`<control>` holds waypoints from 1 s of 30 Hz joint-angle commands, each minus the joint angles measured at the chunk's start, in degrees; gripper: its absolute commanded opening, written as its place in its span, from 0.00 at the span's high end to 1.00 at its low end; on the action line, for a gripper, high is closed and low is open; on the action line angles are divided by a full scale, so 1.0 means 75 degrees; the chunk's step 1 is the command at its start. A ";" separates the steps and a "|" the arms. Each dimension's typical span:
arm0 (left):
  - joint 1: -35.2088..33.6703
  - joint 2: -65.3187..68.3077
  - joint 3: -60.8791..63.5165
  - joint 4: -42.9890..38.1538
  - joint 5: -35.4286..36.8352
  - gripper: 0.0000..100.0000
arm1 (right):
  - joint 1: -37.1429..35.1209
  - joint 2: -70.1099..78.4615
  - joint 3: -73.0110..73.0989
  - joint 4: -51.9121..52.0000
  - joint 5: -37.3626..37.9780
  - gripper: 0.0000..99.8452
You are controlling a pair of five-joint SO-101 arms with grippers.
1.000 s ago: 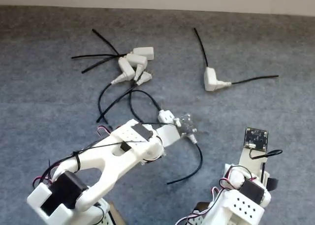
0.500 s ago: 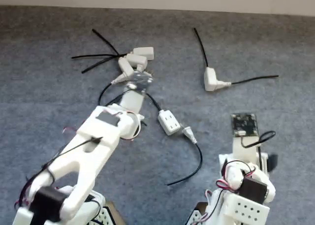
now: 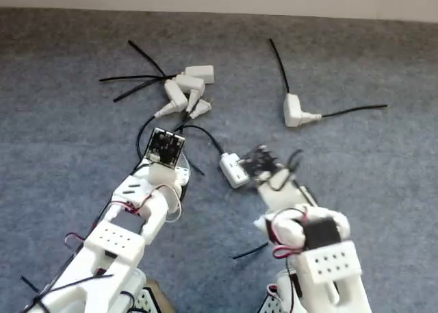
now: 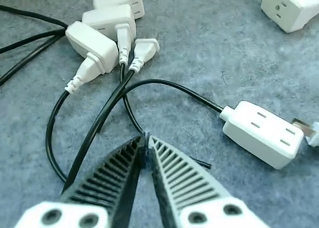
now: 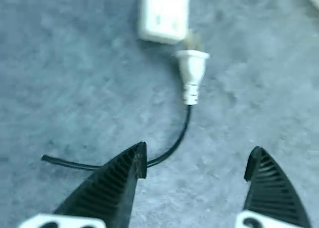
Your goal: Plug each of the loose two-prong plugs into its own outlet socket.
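High view: a white outlet block [image 3: 234, 169] is seen mid-surface. Left wrist view: the left gripper [image 4: 144, 150] is held pressed together, empty. Right wrist view: the right gripper [image 5: 198, 155] is spread above a loose plug [image 5: 193, 68] just beside the block. The plug is probably light and rigid, best gripped by its body, not its limp cord.

Two white arms are showing rows of holes on their shells, the left arm [image 3: 116, 241] and right arm [image 3: 327, 261] trailing red, white and black wires [image 3: 123, 205]. Black ribbed fingers [image 4: 174, 175] are tapering from white bases bearing dark screw holes; a dark circuit board [image 3: 166, 145] is capping the left wrist.
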 commanded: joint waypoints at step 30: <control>-0.0135 -0.0826 0.0252 -0.0152 0.0023 0.99 | 0.0627 0.5773 -0.0311 -0.5632 0.0504 0.70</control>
